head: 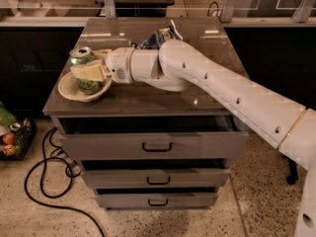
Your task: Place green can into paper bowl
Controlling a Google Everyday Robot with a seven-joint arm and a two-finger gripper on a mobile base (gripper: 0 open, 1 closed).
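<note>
The green can [84,58], with a silver top, stands upright inside the off-white paper bowl [68,89] at the left edge of the cabinet top. My gripper [90,72] reaches in from the right and its pale fingers [91,73] wrap the can's middle, starting to open. The can's lower part is inside the bowl; I cannot tell whether it rests on the bowl's floor.
A wrinkly blue-and-white snack bag [158,36] lies behind my arm on the brown cabinet top [197,38]. The top drawer [153,139] is pulled slightly open. A black cable [44,181] loops on the floor at left, beside a basket [12,139].
</note>
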